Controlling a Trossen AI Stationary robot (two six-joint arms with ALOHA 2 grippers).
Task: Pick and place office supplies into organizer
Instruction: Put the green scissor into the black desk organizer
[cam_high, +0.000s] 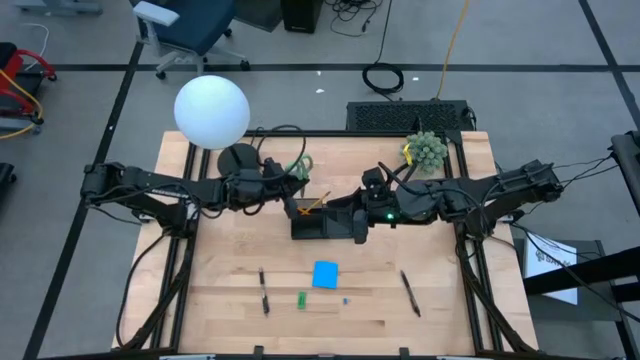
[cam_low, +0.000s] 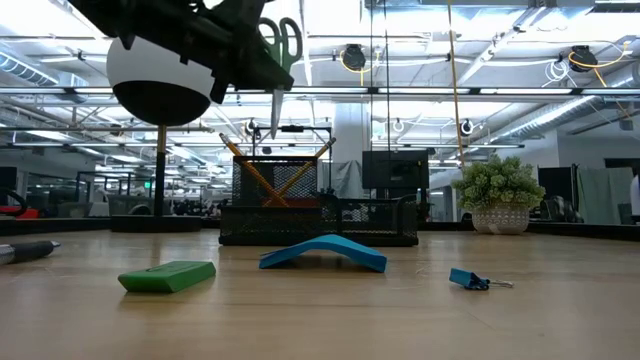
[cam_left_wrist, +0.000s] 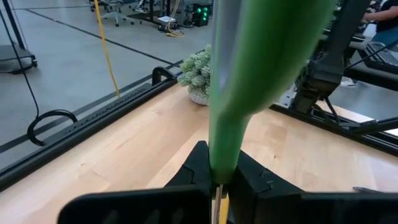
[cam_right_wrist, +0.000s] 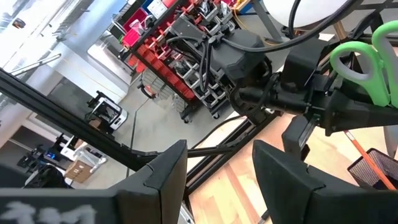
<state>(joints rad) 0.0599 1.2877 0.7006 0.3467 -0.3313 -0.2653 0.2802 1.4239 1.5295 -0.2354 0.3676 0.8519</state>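
Green-handled scissors (cam_low: 283, 45) hang upright above the black mesh organizer (cam_low: 320, 225), handles up and blade tips (cam_low: 275, 115) pointing down over its tall cup, which holds orange pencils (cam_low: 262, 170). My left gripper (cam_high: 290, 187) is shut on them. My right gripper (cam_right_wrist: 217, 180) hovers open above the organizer's right part (cam_high: 350, 215), with nothing between its fingers. On the near half of the table lie a blue note pad (cam_high: 325, 274), a small green piece (cam_high: 301, 298), a blue clip (cam_low: 470, 279) and two black pens (cam_high: 263, 290) (cam_high: 410, 293). My left gripper pinches the scissors between its two fingers, where the green handle narrows toward the blades (cam_left_wrist: 219, 177). The fingers reach in about level from the table's left and lie across the scissors. The scissors are lifted clear, upright, with blades hanging below the fingers.
A lamp with a white globe (cam_high: 211, 110) and round black base (cam_high: 238, 158) stands at the far left. A fuzzy green plant (cam_high: 425, 150) sits at the far right. A dark frame (cam_high: 470, 250) runs along the table's sides.
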